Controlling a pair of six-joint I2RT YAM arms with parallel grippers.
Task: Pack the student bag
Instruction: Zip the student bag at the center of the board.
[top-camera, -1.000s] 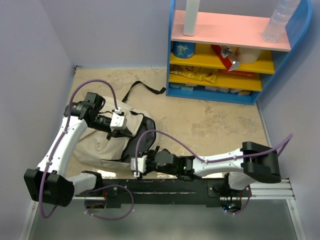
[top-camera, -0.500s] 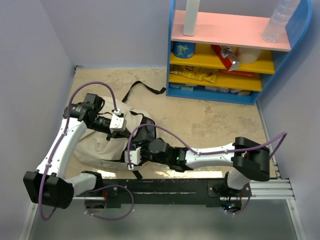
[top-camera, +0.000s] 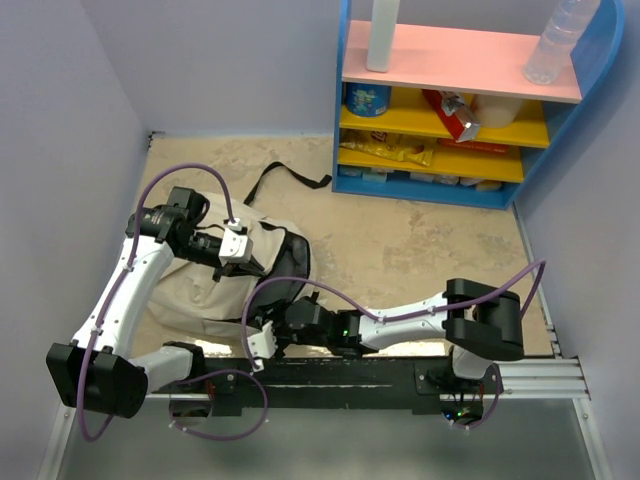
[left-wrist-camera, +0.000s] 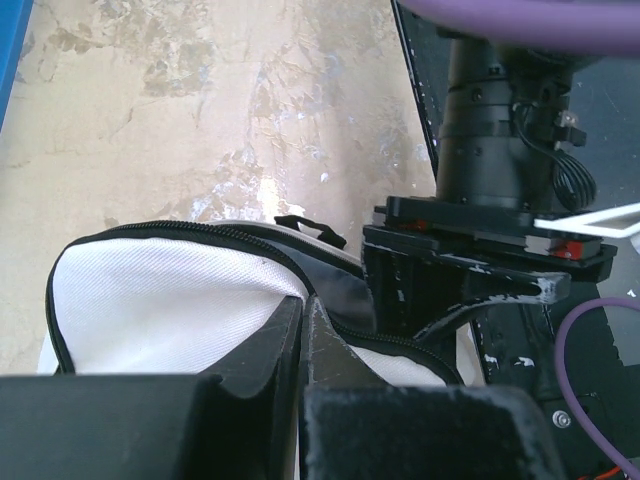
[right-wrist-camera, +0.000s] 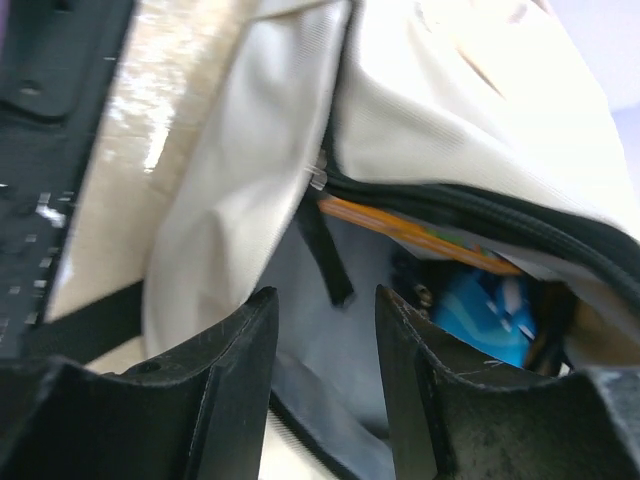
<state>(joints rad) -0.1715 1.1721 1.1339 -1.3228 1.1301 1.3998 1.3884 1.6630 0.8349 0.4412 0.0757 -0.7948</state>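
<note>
The beige student bag (top-camera: 195, 290) lies on the left of the sandy table, its dark zipper opening facing right. My left gripper (top-camera: 243, 252) is shut on the bag's upper zipper edge; the left wrist view shows the jaws (left-wrist-camera: 302, 305) pinched on white fabric (left-wrist-camera: 170, 300) beside the zipper. My right gripper (top-camera: 262, 340) is open at the bag's near right corner. In the right wrist view its fingers (right-wrist-camera: 325, 295) frame the open mouth of the bag (right-wrist-camera: 470, 110), with grey lining, a black pull strap (right-wrist-camera: 325, 250), an orange book edge (right-wrist-camera: 420, 225) and a blue pouch (right-wrist-camera: 490, 310) inside.
A blue shelf unit (top-camera: 450, 100) with pink and yellow boards stands at the back right, holding a bottle (top-camera: 560, 40), a white container (top-camera: 381, 35) and snack packs. A black bag strap (top-camera: 290, 178) trails on the table. The black base rail (top-camera: 330, 375) runs along the near edge.
My right arm has swung left and its gripper has come closer to the bag's near right corner and the base rail. The left arm and bag have stayed put.
</note>
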